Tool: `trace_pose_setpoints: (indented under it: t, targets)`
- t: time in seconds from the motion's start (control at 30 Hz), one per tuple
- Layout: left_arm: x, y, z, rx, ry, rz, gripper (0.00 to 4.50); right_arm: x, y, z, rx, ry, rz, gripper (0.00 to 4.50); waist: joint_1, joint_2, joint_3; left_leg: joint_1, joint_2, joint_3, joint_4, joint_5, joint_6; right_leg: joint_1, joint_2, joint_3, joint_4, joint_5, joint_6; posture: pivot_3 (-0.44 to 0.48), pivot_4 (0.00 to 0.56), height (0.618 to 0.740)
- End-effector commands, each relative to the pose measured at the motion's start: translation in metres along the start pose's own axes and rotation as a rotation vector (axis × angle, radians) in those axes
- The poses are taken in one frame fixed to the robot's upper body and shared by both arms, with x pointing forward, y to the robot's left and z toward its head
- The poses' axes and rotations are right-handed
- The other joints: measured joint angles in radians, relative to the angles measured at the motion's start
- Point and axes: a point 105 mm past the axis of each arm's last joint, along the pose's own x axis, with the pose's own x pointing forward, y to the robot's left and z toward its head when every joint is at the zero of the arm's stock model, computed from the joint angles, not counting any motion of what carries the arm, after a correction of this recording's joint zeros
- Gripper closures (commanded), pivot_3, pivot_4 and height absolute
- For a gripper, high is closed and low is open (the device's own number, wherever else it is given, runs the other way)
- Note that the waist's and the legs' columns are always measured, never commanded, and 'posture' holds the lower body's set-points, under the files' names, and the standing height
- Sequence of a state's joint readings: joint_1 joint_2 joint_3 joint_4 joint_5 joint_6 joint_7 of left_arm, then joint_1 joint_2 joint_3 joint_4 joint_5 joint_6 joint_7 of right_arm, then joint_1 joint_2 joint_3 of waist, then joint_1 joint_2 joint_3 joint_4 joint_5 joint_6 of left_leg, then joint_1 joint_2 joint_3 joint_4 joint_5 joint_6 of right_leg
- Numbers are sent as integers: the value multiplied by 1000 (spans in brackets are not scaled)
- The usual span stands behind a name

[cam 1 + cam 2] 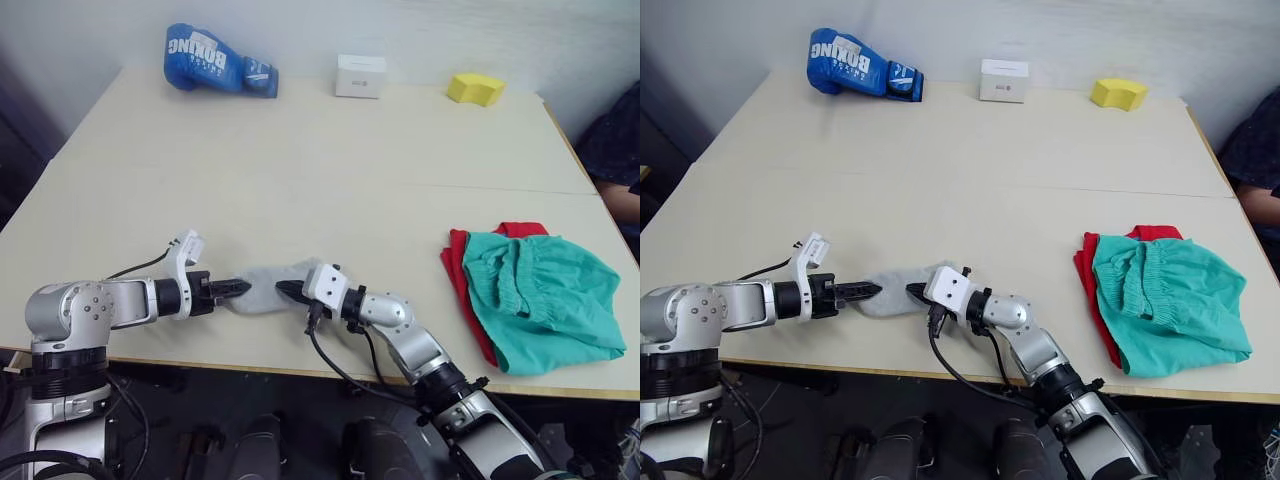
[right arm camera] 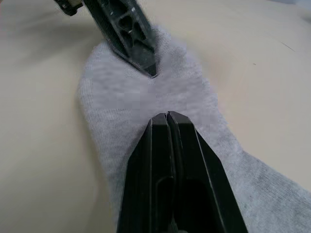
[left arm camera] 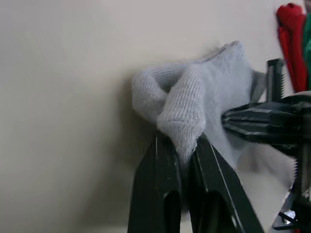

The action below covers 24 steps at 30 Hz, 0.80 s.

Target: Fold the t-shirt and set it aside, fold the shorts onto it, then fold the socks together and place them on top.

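Your left gripper (image 1: 243, 287) is clenched on a pinched-up fold at one end of the socks (image 1: 268, 286); in the left wrist view the grey knit bunches up between its two black fingers (image 3: 160, 165). Your right gripper (image 1: 284, 288) comes in from the opposite side with its tips just short of the left one. In the right wrist view its fingers (image 2: 167, 145) are pressed together over the grey cloth, but you cannot tell from here whether any of the sock is caught between them. The socks lie near the front edge of the surface (image 1: 300, 170), between your two grippers, as one small rumpled grey bundle.

Well apart from them, toward your right, the shorts (image 1: 540, 297) lie loosely folded on top of the t-shirt (image 1: 459, 262), whose red shows along the side nearer the socks and at the far corner.

Along the far edge of the surface you have a blue boxing glove (image 1: 216, 62), a small white box (image 1: 360, 76) and a yellow block (image 1: 476, 89). A person's dark sleeve (image 1: 612, 140) shows beyond the right edge.
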<state>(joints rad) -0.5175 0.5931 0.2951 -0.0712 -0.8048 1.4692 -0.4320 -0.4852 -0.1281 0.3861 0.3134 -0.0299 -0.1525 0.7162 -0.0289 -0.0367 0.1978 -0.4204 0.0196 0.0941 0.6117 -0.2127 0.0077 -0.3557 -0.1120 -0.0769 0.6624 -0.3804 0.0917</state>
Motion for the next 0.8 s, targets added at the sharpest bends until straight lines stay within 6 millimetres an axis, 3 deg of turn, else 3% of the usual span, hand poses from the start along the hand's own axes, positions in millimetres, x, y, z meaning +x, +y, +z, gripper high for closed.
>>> trace_pose_setpoints:
  t: [0.03, 0.43, 0.6, 0.8]
  targets:
    - [-3, -26, 21, 111, -37, -56, 4461, -6, 9, -18, 34, 59, 18, 4500, -1, 0, 0, 0, 0, 0, 0, 0, 0, 0, 0, 0, 0, 0, 0, 0, 150, 740]
    - [13, -77, 22, 276, 109, -214, 4461, -12, 6, -25, 23, 111, 10, 4500, 0, 0, 0, 0, 0, 0, 0, 0, 0, 0, 1, 0, 0, 0, 0, 0, 150, 740]
    - [34, -78, 9, 272, 136, -251, 4461, -14, 2, -18, 14, 100, -10, 4500, 1, 0, 0, 0, 0, 0, 0, 1, 1, 0, 1, 1, 0, 0, 0, 0, 150, 740]
    - [63, -74, 7, 163, 49, -317, 4461, -23, 4, -3, -12, 126, 3, 4500, 3, 0, 0, -1, -1, 0, 0, 2, 3, 0, 0, 0, -1, 0, 0, 0, 150, 740]
